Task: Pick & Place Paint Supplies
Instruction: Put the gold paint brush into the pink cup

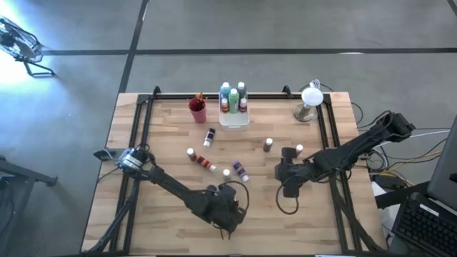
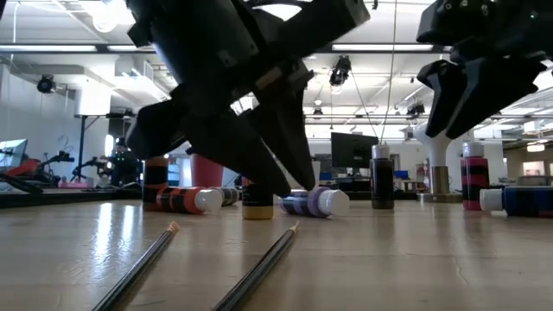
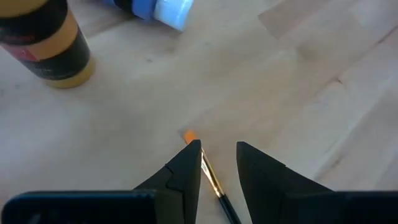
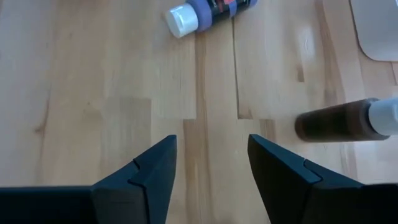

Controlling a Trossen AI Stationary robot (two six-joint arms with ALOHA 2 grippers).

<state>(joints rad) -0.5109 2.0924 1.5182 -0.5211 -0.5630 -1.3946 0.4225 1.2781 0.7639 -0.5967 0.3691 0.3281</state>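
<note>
**Left gripper over a brush**

High view: the left gripper (image 1: 227, 208) sits low in the middle; the right gripper (image 1: 287, 173) waits to its right.

Left wrist view: its fingers (image 3: 186, 171) are spread around a thin paintbrush (image 3: 211, 180) lying on the table (image 3: 298, 68).

Right wrist view: the right fingers (image 4: 155, 168) are apart, holding nothing.

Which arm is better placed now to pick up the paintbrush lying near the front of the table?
The left. Its hand is low over the table with open fingers either side of the paintbrush, near its orange tip. The right hand is open over bare wood, farther back near a brown bottle.
</note>
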